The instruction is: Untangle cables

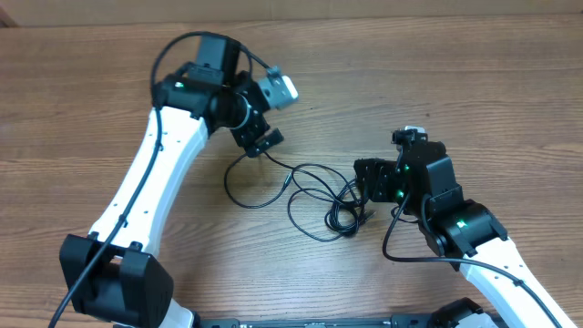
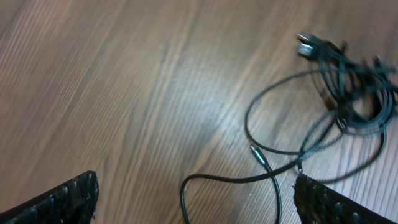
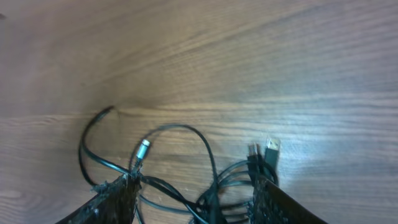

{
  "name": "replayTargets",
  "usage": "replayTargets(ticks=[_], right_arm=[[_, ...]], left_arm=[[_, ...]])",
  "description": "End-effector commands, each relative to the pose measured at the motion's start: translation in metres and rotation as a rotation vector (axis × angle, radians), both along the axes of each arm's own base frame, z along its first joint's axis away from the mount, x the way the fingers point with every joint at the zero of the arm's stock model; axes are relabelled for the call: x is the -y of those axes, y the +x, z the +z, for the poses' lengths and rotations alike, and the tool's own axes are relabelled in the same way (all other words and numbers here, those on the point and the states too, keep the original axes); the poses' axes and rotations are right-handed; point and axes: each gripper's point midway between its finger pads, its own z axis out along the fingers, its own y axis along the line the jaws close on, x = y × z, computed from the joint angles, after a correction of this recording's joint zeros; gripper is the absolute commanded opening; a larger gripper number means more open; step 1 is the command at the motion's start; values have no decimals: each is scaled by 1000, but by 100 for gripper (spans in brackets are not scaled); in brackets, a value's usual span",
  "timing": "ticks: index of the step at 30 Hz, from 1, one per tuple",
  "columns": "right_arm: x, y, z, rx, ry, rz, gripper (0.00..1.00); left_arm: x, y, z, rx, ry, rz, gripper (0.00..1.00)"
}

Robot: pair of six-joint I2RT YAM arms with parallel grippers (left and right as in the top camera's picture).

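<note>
The left fingers [image 1: 258, 138] stand fully apart and hold nothing. In the left wrist view their two dark ribbed pads, one [image 2: 62, 200] at the lower left corner and the other [image 2: 333, 202] at the lower right, are far from each other, with the bare wood of the bench [image 1: 455, 73] between them. The cables [image 1: 314, 196] are thin black cords that lie on the bench in the space between the left fingers and the right fingers [image 1: 364, 180]. One strand makes an open loop that shows in the view between the two left pads. In the image it passes very near the tip of the lower right pad, but I cannot tell if it touches it. A small plug end [image 2: 257, 154] of another strand lies just ahead of this loop. The thicker knot of cords, with a flat plug [image 2: 305, 43] at its far end, is farther ahead of the left fingers and off to the side of the lower right pad. The right fingers are about half open and do not squeeze anything. In the right wrist view several strands run across the gap between the two pads, and wood shows between the strands. One strand lies on the bench, far below the tip of the pad [image 3: 115, 199] at the lower left. The silvery tip [image 3: 143, 149] lies well below and ahead of this pad, and the flat plug [image 3: 272, 149] lies well below and ahead of the other pad [image 3: 283, 202].
</note>
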Motion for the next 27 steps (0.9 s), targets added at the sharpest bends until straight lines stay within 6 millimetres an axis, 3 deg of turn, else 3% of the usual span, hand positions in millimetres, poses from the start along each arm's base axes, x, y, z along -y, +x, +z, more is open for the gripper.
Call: replayTargets(ticks=[1,8,14,19,27], right_arm=[[0,-9,-4,-47,-15,10,59],[-1,-50,-41,-278,-26,74,63],[-10,-60,-72,-422,-17,110,63],[-9,-68,-104,-551,-54,109,56],[-15,-77,-123,-623,-71,158,54]], left_arm=[[-6,9,3,-65,-84,157,100],[-5,11,4,-82,-109,200,100],[-5,11,4,-82,-108,200,100],[-5,11,4,-82,-108,200,100],[-5,11,4,-82,-108,201,100]])
